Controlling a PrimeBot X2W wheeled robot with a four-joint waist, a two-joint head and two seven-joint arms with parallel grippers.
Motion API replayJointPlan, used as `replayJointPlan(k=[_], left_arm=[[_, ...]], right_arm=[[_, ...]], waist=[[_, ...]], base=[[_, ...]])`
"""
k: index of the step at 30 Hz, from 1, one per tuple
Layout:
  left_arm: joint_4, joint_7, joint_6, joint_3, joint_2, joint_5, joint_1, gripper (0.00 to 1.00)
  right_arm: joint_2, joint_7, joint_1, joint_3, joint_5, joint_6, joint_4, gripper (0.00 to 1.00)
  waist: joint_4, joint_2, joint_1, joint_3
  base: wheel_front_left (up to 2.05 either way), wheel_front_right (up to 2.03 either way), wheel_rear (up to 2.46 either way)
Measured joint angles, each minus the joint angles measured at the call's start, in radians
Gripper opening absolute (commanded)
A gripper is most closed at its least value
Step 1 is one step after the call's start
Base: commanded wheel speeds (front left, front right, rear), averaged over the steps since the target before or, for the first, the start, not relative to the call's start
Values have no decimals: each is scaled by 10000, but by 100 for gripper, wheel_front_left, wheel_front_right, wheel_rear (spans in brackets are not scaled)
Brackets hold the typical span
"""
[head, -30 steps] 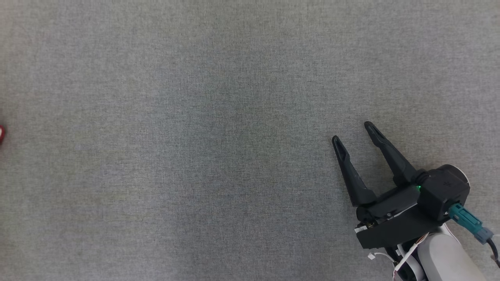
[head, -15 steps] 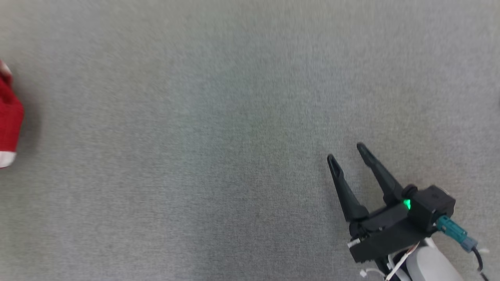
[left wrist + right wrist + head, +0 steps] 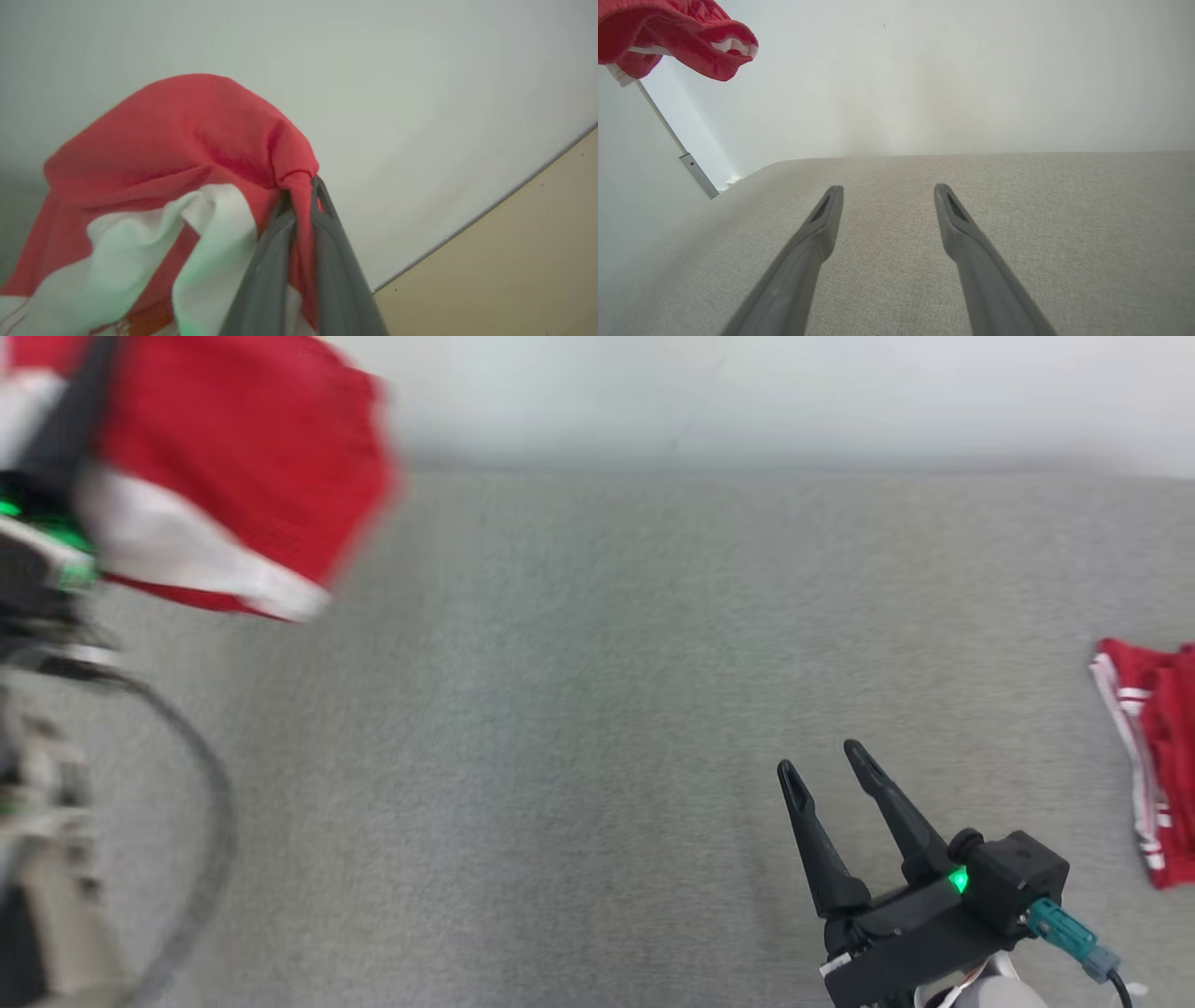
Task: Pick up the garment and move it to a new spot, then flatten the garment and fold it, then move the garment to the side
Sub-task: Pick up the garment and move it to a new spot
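Left fingers [image 3: 336, 261] pinching red garment [image 3: 187, 135], holding it bunched high above grey surface [image 3: 560, 709]; right fingers [image 3: 887, 803] spread, empty, hovering low over surface. Judging: lowering onto bare surface middle, releasing only after cloth is resting

Red-and-white garment [image 3: 187, 135], grey cloth surface [image 3: 597, 709]

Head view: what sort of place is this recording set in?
Likely an indoor test room for garment handling: a broad grey fabric-covered surface meets a plain white wall, the left tool pinches a red-and-white garment, and a second red garment lies at the right.
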Motion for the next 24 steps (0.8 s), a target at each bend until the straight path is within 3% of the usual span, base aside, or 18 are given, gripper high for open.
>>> replayJointPlan(k=[3,4,9,16,24], left_arm=[[-334,10,-52,-619,-389,138,171,0],[-499,-38,-132,-1250,-832,219,472,0],[-399,-314,-186,-2483,-1260,472,1289,0],[1304,-1567,-311,-3931,-1429,1519,2457,0],[4132,-3290,-224,-5030,-1012,3843,3174,0]], right_arm=[[33,2,95,-40,12,0,4,100],[42,13,159,-92,19,0,-10,100],[54,136,374,-117,23,0,-98,100],[44,276,512,-173,21,0,-301,100],[104,336,745,-249,21,0,-426,100]], waist=[[-204,0,-1,-172],[-444,0,0,-304],[-1020,0,1,-469],[-2131,0,2,-569],[-3266,1,3,-535]], base=[[0,0,0],[0,0,0],[0,0,0],[0,0,0],[0,0,0]])
